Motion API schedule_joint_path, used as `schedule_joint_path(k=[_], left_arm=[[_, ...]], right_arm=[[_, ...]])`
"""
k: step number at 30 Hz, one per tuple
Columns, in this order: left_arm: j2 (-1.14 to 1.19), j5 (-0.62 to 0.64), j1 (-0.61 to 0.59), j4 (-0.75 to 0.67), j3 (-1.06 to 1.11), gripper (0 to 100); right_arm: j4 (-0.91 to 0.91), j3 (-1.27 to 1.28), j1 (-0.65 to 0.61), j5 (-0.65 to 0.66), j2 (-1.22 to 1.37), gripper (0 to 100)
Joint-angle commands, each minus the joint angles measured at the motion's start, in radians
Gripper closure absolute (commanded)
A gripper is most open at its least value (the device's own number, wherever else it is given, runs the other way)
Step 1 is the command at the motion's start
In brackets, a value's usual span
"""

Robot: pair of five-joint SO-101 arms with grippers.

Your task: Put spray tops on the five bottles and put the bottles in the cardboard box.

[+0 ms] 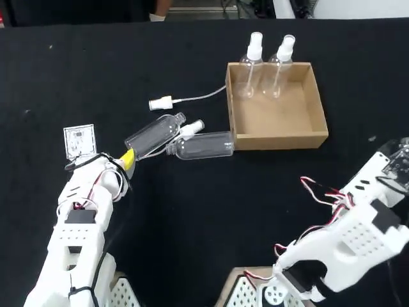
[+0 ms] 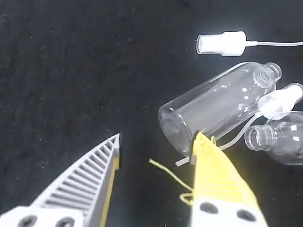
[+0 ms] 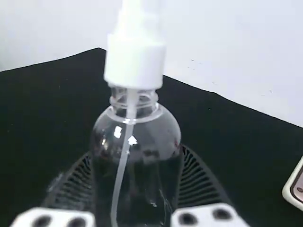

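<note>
Fingers [image 2: 213,170] of the left gripper [image 2: 157,138] stand apart just beside the base of an uncapped bottle [image 2: 218,106] lying on the black surface [image 2: 71,71] — those of the right gripper [image 3: 137,191] are clamped on a spray-topped bottle [image 3: 137,151], well apart from the cardboard box [image 1: 279,138], where two topped bottles [image 1: 252,69] stand.

No text can be read; the small white card [image 1: 79,141] on the table [image 1: 192,211] bears dark print, perhaps a code.
</note>
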Motion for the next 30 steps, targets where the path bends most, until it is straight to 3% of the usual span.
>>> schedule_joint_path(k=[1, 10, 16, 26, 30], left_arm=[[-0.018, -0.006, 0.005, -0.017, -0.013, 76], [-0.018, -0.006, 0.005, -0.017, -0.013, 76], [-0.018, -0.006, 0.005, -0.017, -0.013, 76], [-0.018, -0.006, 0.005, -0.017, -0.013, 76], [-0.018, -0.006, 0.005, -0.017, -0.013, 76]], right_arm=[[-0.106, -0.058, 0.017, -0.009, 0.038, 98.7], [-0.114, -0.054, 0.011, -0.002, 0.102, 98.2], [-0.123, -0.010, 0.008, -0.008, 0.104, 82.6], [-0.302, 0.074, -0.009, 0.002, 0.104, 79.3], [-0.318, 0.099, -0.029, 0.002, 0.104, 68.0]])
